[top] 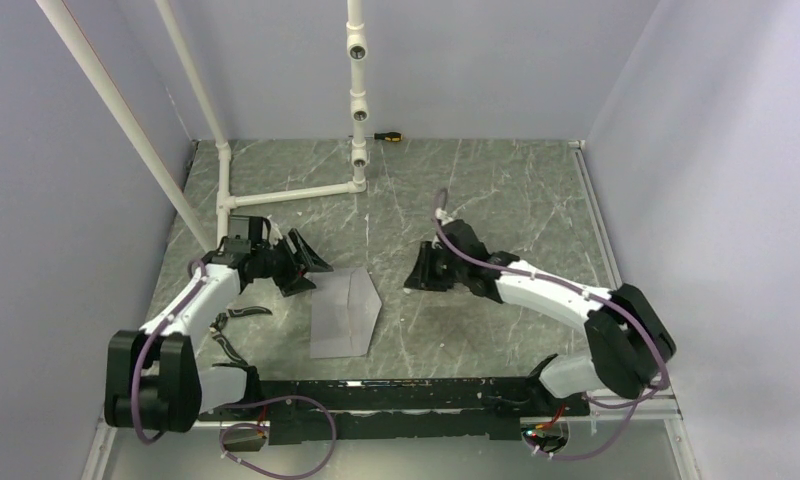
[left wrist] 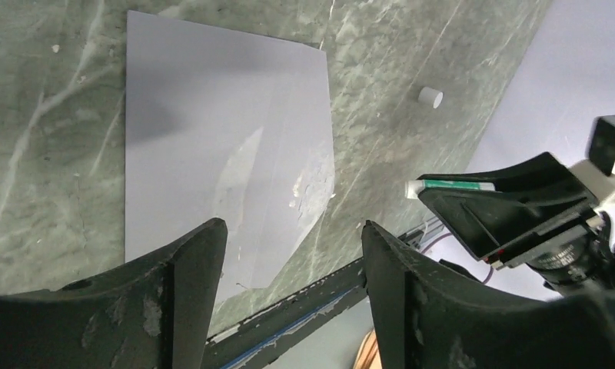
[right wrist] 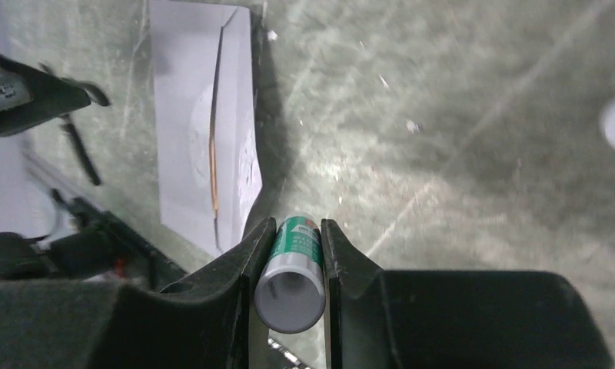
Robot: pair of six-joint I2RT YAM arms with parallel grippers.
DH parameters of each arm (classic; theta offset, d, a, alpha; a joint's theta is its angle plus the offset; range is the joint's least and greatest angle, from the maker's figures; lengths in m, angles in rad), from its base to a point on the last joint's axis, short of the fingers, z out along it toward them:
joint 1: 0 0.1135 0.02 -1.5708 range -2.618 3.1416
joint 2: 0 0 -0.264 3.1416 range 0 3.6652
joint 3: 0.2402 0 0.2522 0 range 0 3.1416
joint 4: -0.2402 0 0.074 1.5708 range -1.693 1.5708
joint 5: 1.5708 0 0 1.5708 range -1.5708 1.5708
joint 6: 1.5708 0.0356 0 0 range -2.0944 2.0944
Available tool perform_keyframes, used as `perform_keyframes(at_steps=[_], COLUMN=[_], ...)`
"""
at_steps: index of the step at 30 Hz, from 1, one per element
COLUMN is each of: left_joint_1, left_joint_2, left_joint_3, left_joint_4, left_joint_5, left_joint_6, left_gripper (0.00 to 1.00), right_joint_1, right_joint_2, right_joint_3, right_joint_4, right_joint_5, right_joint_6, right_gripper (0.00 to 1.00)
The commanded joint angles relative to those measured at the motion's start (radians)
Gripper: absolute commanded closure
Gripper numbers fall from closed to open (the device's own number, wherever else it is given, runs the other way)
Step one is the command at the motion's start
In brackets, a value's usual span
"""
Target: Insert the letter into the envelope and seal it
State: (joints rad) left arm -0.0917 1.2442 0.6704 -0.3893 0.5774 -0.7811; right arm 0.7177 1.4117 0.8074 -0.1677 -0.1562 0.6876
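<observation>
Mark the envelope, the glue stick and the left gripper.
envelope (top: 344,315), top external view, middle of its grey face.
glue stick (right wrist: 293,261), right wrist view, on its green label.
left gripper (left wrist: 291,238), left wrist view, midway between its open fingertips.

The envelope (top: 344,312) is light grey, the letter (right wrist: 212,157) thin orange, the glue stick (right wrist: 293,265) green and white, and the table (top: 496,190) dark green marble with pale veins.

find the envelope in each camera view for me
Top external: the envelope lies centre, between the arms.
Left wrist: upper left, beyond the left gripper.
Right wrist: upper left, beside the right gripper.
Shared landmark: the right gripper, shut on the glue stick, right of the envelope.
</observation>
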Motion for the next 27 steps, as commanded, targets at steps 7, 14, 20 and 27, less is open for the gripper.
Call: perform_keyframes(at_steps=[7,14,20,27], left_joint_1=[0.004,0.003,0.003,0.003], left_joint_2=[-0.106,-0.079,-0.024,0.026], left_joint_3=[0.046,0.045,0.051,0.040], left_joint_4=[-0.282,-0.309,-0.294,-0.258], left_joint_5=[-0.156,-0.188,-0.175,-0.155], left_joint_6=[0.149,0.133,0.145,0.132], left_gripper=[0.28,0.27,0.30,0.35], right_joint_1=[-0.236,-0.364,-0.420,-0.454], right_joint_2=[-0.228,-0.176,-0.073,-0.004], right_joint_3=[-0.354,-0.451,-0.446,-0.443], right_joint_4=[0.375,0.507,0.568,0.573], right_joint_5=[-0.198,-0.300,-0.350,-0.362], right_joint_6=[0.484,0.585,0.608,0.607], right_gripper=[0.99,0.96,0.94,0.91])
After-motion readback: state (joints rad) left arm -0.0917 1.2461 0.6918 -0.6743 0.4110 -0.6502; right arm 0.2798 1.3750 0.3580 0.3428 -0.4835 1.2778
